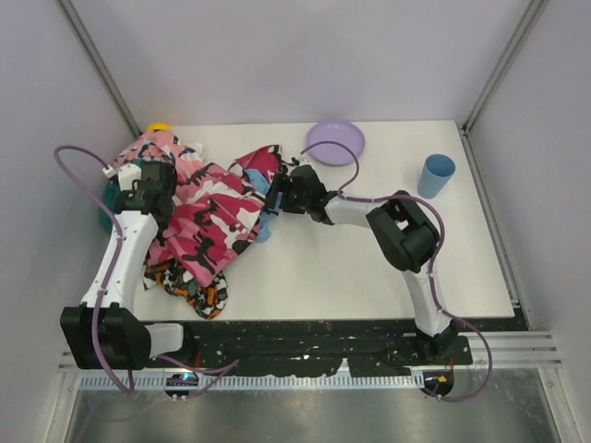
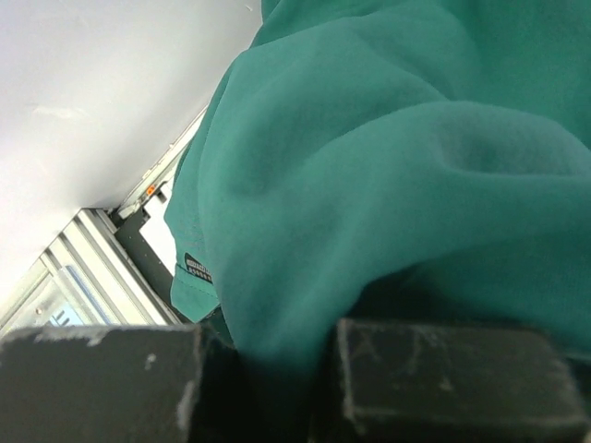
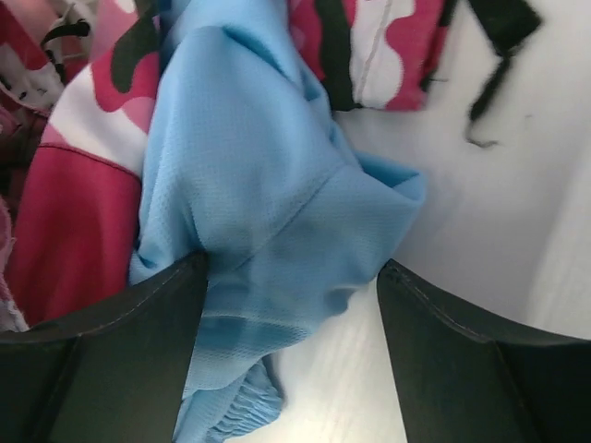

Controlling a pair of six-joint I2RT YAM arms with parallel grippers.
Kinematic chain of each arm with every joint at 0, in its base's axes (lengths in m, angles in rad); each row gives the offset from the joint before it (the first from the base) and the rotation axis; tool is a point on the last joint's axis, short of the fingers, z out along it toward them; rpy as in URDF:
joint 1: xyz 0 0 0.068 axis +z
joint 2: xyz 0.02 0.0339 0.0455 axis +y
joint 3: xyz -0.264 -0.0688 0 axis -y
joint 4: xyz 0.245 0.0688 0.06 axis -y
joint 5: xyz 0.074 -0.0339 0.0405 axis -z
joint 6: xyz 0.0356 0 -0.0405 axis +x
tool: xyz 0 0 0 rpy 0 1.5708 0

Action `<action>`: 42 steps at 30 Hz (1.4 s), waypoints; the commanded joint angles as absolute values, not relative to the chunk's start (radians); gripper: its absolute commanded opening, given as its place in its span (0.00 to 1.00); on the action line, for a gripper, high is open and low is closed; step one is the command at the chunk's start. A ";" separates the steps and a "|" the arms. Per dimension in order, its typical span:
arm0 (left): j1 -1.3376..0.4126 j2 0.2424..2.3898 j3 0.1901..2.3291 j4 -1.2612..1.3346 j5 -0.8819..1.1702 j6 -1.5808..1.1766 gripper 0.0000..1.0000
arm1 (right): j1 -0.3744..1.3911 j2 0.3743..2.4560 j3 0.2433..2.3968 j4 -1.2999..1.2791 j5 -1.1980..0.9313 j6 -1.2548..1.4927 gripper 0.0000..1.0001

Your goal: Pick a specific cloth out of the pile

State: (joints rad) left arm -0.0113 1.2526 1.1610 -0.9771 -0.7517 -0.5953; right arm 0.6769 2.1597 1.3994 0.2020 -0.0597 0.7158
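Note:
The light sky-blue cloth (image 3: 268,185) lies at the right edge of the pile (image 1: 208,226), partly under a pink black-and-white patterned cloth (image 3: 92,148). Only small bits of it show in the top view (image 1: 264,229). My right gripper (image 3: 291,305) is open, with one jaw on each side of a fold of the blue cloth, down at the table; from above it sits at the pile's right edge (image 1: 275,201). My left gripper (image 1: 148,182) is over the pile's left side. It is shut on a fold of dark teal cloth (image 2: 397,166), its fingers (image 2: 443,378) pinching it.
An orange-black print cloth (image 1: 199,293) lies at the pile's near end. A purple plate (image 1: 335,141) is at the back middle, and a blue cup (image 1: 436,175) stands at the back right. A yellow object (image 1: 159,126) sits behind the pile. White walls enclose the table.

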 commanded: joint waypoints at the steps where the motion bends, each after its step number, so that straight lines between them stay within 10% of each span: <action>1: -0.005 1.272 1.184 -0.934 -0.739 -0.623 0.00 | 0.699 2.178 1.473 0.239 -0.204 0.683 0.74; 9: 0.044 1.278 1.173 -0.914 -0.723 -0.614 0.00 | 0.701 2.096 1.457 0.278 -0.285 0.548 0.06; 25: 0.104 1.771 1.735 -1.004 -0.651 -0.620 0.00 | 0.701 1.373 1.220 0.114 -0.143 0.258 0.05; 37: 0.072 1.703 1.317 -0.894 -0.430 -0.635 0.00 | 0.698 0.987 1.275 -0.158 0.132 0.101 0.05; 39: 0.064 1.662 1.260 -0.877 -0.397 -0.634 0.07 | 0.695 0.951 1.263 -0.193 0.207 0.092 0.05; 42: 0.040 1.582 1.212 -0.870 -0.380 -0.614 0.48 | 0.681 0.896 1.208 -0.218 0.378 0.100 0.07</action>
